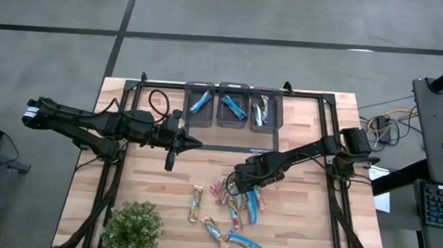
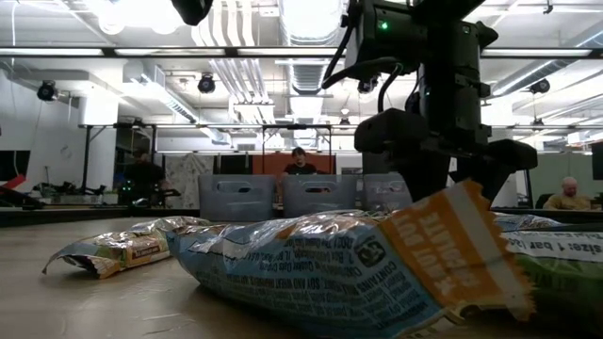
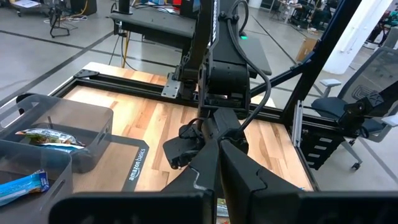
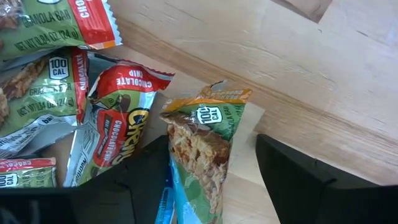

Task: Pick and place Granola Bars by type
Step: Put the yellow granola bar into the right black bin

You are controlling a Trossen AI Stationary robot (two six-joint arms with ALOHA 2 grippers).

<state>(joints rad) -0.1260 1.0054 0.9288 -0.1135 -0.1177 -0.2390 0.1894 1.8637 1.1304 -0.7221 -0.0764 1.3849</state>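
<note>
Right gripper (image 1: 235, 189): reached down over the pile of granola bars (image 1: 235, 211) at mid-table, jaws part open astride a green-and-orange 100-calorie bar (image 4: 202, 149).
Left gripper (image 1: 170, 161): hovering beside the three grey bins (image 1: 234, 108), jaws closed, empty.
Bars: shiny wrappers, blue or green-red-orange; scattered on wood, a few in bins.

the table (image 1: 300, 223) is showing pale striped wood planks inside a black frame. the granola bars (image 1: 235, 207) are glinting in shiny wrappers — some blue, others green with red and orange ends. three grey bins (image 1: 233, 107) are sitting far, and a leafy green plant (image 1: 131, 229) near left.
</note>
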